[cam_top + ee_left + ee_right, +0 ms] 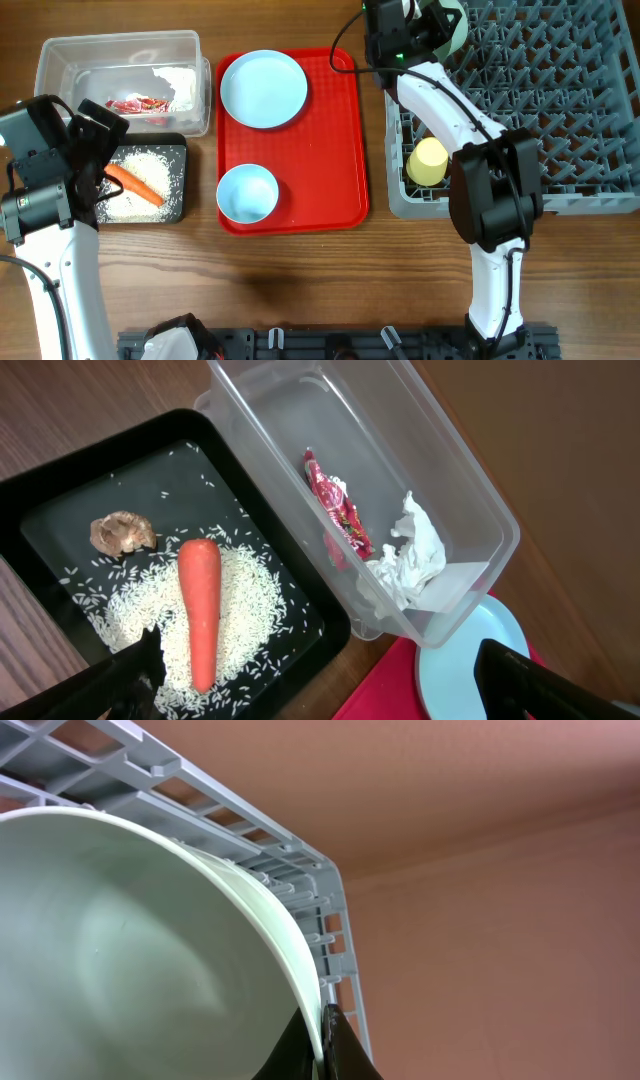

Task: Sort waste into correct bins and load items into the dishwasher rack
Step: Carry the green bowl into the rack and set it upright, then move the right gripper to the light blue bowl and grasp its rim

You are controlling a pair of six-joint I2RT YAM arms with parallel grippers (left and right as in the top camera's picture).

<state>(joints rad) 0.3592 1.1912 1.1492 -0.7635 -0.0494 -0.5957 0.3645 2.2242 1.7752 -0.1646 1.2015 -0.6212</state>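
Observation:
My right gripper [428,28] is shut on the rim of a mint bowl [456,22] at the far-left corner of the grey dishwasher rack [560,100]. The right wrist view shows the fingers [325,1040] pinching the bowl's rim [120,950] beside the rack's edge [300,860]. A yellow cup [428,160] lies in the rack. The plate [263,88] and a second bowl [247,193] sit on the red tray [340,150]. My left gripper [320,675] is open and empty above the black tray [60,490], which holds the carrot [200,610], rice [250,590] and a brown scrap [122,532]. The red-and-white wrapper [340,510] lies in the clear tub [440,450].
A crumpled white tissue [410,550] lies in the tub next to the wrapper. The tub and black tray stand side by side at the table's left, with the red tray between them and the rack.

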